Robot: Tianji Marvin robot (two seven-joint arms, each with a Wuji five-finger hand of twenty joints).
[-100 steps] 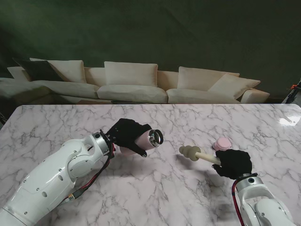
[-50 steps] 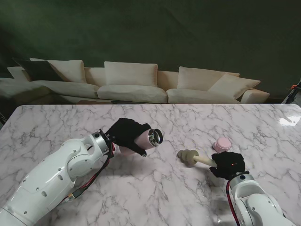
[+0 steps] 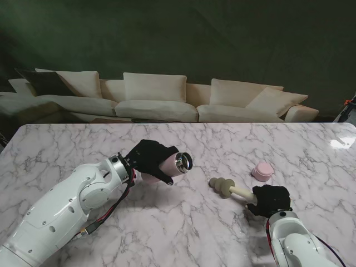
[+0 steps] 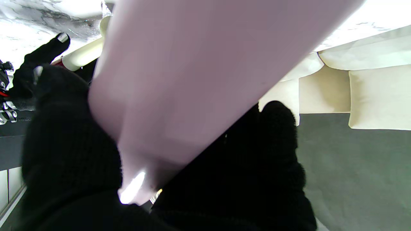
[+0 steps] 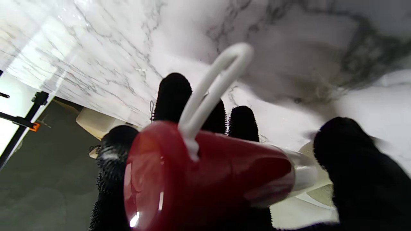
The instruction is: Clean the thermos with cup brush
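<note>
The right hand [image 3: 270, 200], gloved in black, is letting go of the red handle [image 5: 205, 179] of the brush [image 3: 231, 188] close to the near edge of the marble table [image 3: 183, 233], toward its right side. The fingers [image 5: 171, 96] are opening around the handle, from whose butt a white hanging loop [image 5: 215, 83] sticks out. The cream shaft runs from the hand up and to the left, ending in a ribbed sponge head [image 3: 220, 184] that points toward the table's middle, low over the marble; whether it touches cannot be told.

Left of it, the left hand [image 3: 149, 157] is closed around the pink thermos [image 3: 175, 164], holding it off the table and tilted nearly on its side. Its open steel mouth [image 3: 184, 161] faces right, toward the sponge head, with a clear gap between the two. The left wrist view shows the pink body [image 4: 192, 80] filling the palm, fingers on both sides.

A pink lid [image 3: 262, 170] sits on the marble just beyond the right hand, well inside the right edge.

Past the far edge stands a cream sofa [image 3: 156, 100].
</note>
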